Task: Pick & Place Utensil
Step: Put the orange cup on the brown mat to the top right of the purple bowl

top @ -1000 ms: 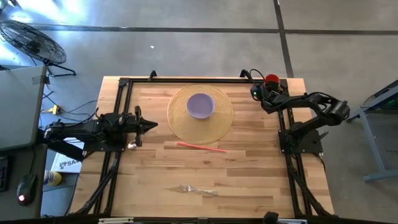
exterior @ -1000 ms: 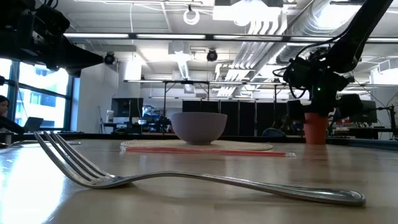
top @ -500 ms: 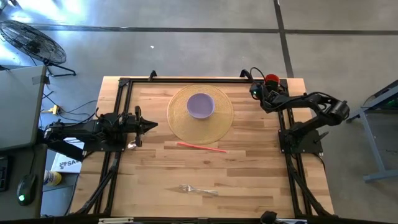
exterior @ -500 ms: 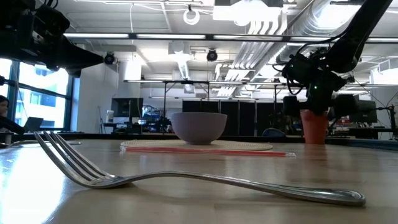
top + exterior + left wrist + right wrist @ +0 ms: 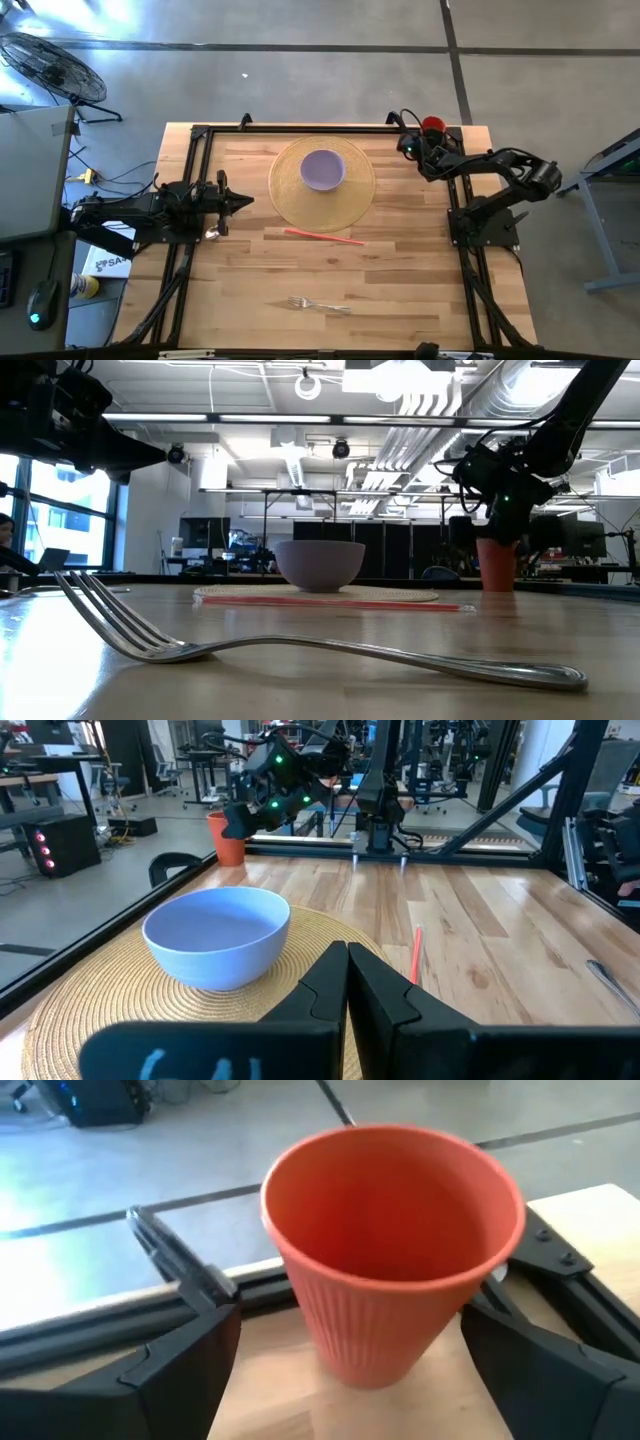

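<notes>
Two grippers in view, neither touching the fork. Right gripper (image 5: 411, 146) sits at the far right corner of the table (image 5: 400, 290), fingers spread wide, one on each side of an upright orange cup (image 5: 392, 1245); whether the fingers touch the cup wall cannot be told. Left gripper (image 5: 243, 201) waits at the left side, about mid-depth, fingers pressed together and pointing right toward the woven round mat (image 5: 355, 190). On that mat, far centre, stands the purple bowl (image 5: 322, 169). Just near of the mat lies a thin red-pink straw (image 5: 323, 236), running left to right. The fork (image 5: 318, 304) lies flat on bare wood at the near centre, well apart from both grippers, straw between it and the mat; tines (image 5: 105, 612) point left, handle to the right.
</notes>
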